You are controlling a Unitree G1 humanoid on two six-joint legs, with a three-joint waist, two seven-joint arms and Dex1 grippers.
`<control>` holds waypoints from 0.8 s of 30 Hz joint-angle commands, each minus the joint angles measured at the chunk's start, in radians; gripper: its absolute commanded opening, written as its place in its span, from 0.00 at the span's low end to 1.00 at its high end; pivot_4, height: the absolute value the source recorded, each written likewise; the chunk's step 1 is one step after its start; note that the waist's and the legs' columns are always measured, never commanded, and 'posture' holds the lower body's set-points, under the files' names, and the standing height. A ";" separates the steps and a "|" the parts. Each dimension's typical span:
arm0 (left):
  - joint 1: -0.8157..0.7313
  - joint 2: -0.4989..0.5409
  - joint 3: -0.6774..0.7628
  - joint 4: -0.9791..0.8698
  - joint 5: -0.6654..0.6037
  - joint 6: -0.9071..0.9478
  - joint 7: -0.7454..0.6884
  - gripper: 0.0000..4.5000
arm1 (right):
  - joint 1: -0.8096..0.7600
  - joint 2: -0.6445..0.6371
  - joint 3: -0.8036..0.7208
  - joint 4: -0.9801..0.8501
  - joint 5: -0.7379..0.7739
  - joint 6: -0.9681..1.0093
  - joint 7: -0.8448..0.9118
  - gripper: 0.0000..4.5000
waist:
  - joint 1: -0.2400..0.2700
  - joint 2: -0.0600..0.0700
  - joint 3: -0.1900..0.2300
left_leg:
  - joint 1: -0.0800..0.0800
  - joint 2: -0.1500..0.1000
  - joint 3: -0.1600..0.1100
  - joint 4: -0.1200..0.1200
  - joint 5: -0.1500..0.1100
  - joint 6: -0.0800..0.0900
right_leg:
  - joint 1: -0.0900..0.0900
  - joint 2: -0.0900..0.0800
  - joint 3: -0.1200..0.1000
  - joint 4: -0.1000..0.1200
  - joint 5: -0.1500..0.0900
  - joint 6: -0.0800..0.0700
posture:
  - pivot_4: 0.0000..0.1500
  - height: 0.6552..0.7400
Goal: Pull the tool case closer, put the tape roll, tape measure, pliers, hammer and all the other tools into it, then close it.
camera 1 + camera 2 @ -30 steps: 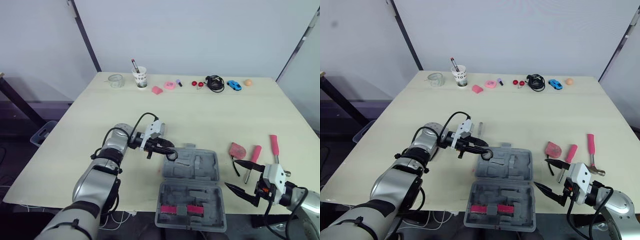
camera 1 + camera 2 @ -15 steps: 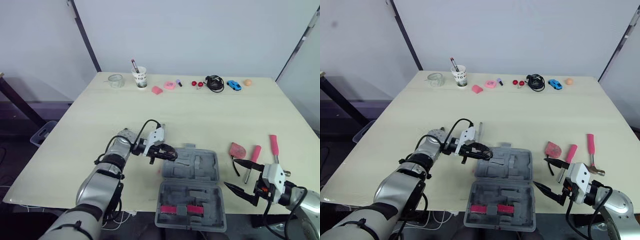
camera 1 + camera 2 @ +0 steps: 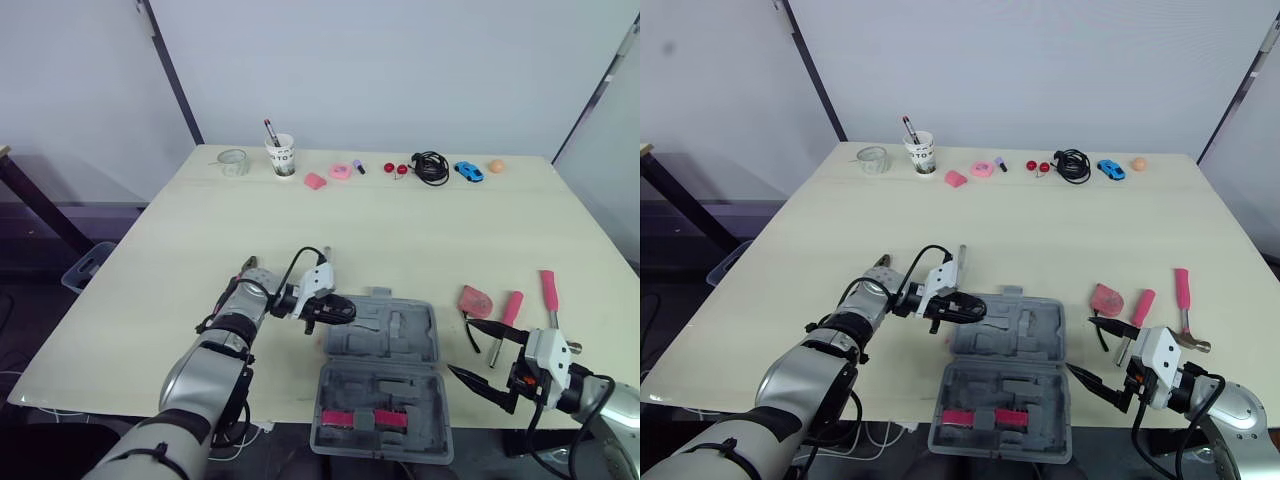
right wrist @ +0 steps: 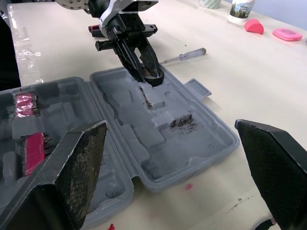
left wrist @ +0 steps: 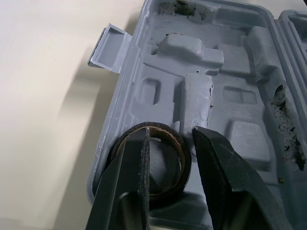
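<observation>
The grey tool case (image 3: pixel 400 335) lies open near the table's front edge, with pink bits (image 3: pixel 365 418) in its near half. My left gripper (image 3: pixel 338 311) is at the left end of the far half, shut on the dark tape roll (image 5: pixel 158 127), which rests low in a corner recess there. My right gripper (image 3: pixel 462 346) hovers open just right of the case, holding nothing. A pink tape measure (image 3: pixel 475 300), a pink-handled tool (image 3: pixel 506 313) and a pink-handled hammer (image 3: pixel 548 292) lie to the right. A screwdriver (image 3: pixel 961 255) lies behind my left gripper.
Along the far edge stand a glass jar (image 3: pixel 231 161), a cup with pens (image 3: pixel 281 155), small pink items (image 3: pixel 340 170), a black cable (image 3: pixel 430 166) and a blue toy car (image 3: pixel 467 171). The case's near half reaches the table's front edge.
My left gripper has come down and drawn slightly back with the tape roll, from above the case's left rim into its corner. The right gripper has stayed put.
</observation>
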 commanded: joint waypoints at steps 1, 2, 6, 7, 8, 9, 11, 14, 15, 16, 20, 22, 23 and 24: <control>0.018 0.010 0.018 -0.001 -0.007 -0.002 -0.024 0.33 | 0.003 -0.002 -0.012 -0.029 0.015 -0.017 -0.002 1.00 | 0.000 0.000 0.000 | 0.000 0.000 0.000 0.000 0.000 0.000 | 0.000 0.000 0.000 0.000 0.000 0.000 | 1.00 1.00; 0.018 0.014 0.029 -0.008 -0.020 -0.002 -0.033 0.33 | 0.003 -0.001 -0.013 -0.028 0.017 -0.017 -0.001 1.00 | 0.000 0.000 0.000 | 0.000 0.000 0.000 0.000 0.000 0.000 | 0.000 0.000 0.000 0.000 0.000 0.000 | 1.00 1.00; 0.028 0.038 0.081 -0.070 -0.081 0.010 -0.086 0.33 | -0.008 0.011 -0.019 -0.023 0.042 -0.008 -0.005 1.00 | -0.005 0.000 0.000 | 0.000 0.000 0.000 0.000 0.000 0.000 | 0.000 0.000 0.000 0.000 0.000 0.000 | 1.00 1.00; 0.036 0.044 0.096 -0.095 -0.104 0.022 -0.098 0.33 | -0.011 0.015 -0.022 -0.023 0.050 -0.004 -0.007 1.00 | -0.005 0.000 0.000 | 0.000 0.000 0.000 0.000 0.000 0.000 | 0.000 0.000 0.000 0.000 0.000 0.000 | 1.00 1.00; 0.049 0.052 0.115 -0.131 -0.132 0.039 -0.114 0.33 | -0.013 0.016 -0.024 -0.022 0.056 -0.002 -0.006 1.00 | -0.006 0.000 0.000 | 0.000 0.000 0.000 0.000 0.000 0.000 | 0.000 0.000 0.000 0.000 0.000 0.000 | 1.00 1.00; 0.066 0.059 0.131 -0.173 -0.158 0.063 -0.128 0.33 | -0.015 0.016 -0.025 -0.021 0.060 -0.001 -0.005 1.00 | -0.006 0.000 0.000 | 0.000 0.000 0.000 0.000 0.000 0.000 | 0.000 0.000 0.000 0.000 0.000 0.000 | 1.00 1.00; 0.122 0.079 0.158 -0.295 -0.210 0.118 -0.141 0.33 | -0.019 0.017 -0.030 -0.019 0.074 0.004 -0.004 1.00 | -0.006 0.000 0.000 | 0.000 0.000 0.000 0.000 0.000 0.000 | 0.000 0.000 0.000 0.000 0.000 0.000 | 1.00 1.00; 0.241 0.122 0.197 -0.532 -0.288 0.235 -0.119 0.33 | -0.026 0.015 -0.038 -0.013 0.093 0.012 -0.001 1.00 | -0.013 0.000 0.000 | 0.000 0.001 0.000 0.000 0.000 0.000 | 0.000 0.000 0.000 0.000 0.000 0.000 | 1.00 1.00; 0.281 0.138 0.210 -0.606 -0.310 0.272 -0.101 0.33 | -0.028 0.016 -0.043 -0.010 0.100 0.015 -0.002 1.00 | -0.016 0.000 0.000 | 0.000 0.001 0.000 0.000 0.000 0.000 | 0.000 0.000 0.000 0.000 0.000 0.000 | 1.00 1.00; 0.325 0.156 0.227 -0.684 -0.331 0.315 -0.078 0.33 | -0.030 0.016 -0.049 -0.006 0.107 0.021 -0.004 1.00 | -0.019 0.000 0.000 | 0.000 0.001 0.000 0.000 0.000 0.000 | 0.000 0.000 0.000 0.000 0.000 0.000 | 1.00 1.00; 0.469 0.214 0.296 -0.902 -0.399 0.430 0.019 0.33 | -0.031 0.022 -0.075 0.005 0.132 0.037 -0.021 1.00 | -0.022 0.000 0.000 | 0.000 0.002 0.000 0.000 0.000 0.000 | 0.000 0.000 0.000 0.002 0.000 0.000 | 1.00 1.00; 0.551 0.241 0.352 -0.992 -0.433 0.478 0.078 0.33 | -0.030 0.025 -0.098 0.017 0.137 0.046 -0.046 1.00 | -0.022 0.000 0.000 | 0.001 0.002 0.000 0.000 0.000 0.000 | 0.000 -0.001 0.000 0.002 0.000 0.000 | 1.00 1.00; 0.590 0.253 0.379 -1.031 -0.450 0.500 0.106 0.33 | -0.030 0.027 -0.110 0.023 0.138 0.049 -0.059 1.00 | -0.023 0.000 0.000 | 0.001 0.002 0.000 0.000 0.000 0.000 | 0.000 -0.001 0.000 0.002 0.000 0.000 | 1.00 1.00; 0.629 0.262 0.407 -1.066 -0.464 0.521 0.136 0.33 | -0.028 0.027 -0.121 0.031 0.136 0.052 -0.070 1.00 | -0.025 0.001 0.000 | 0.001 0.002 -0.001 0.000 0.000 0.000 | 0.000 -0.001 0.000 0.002 0.000 0.000 | 1.00 1.00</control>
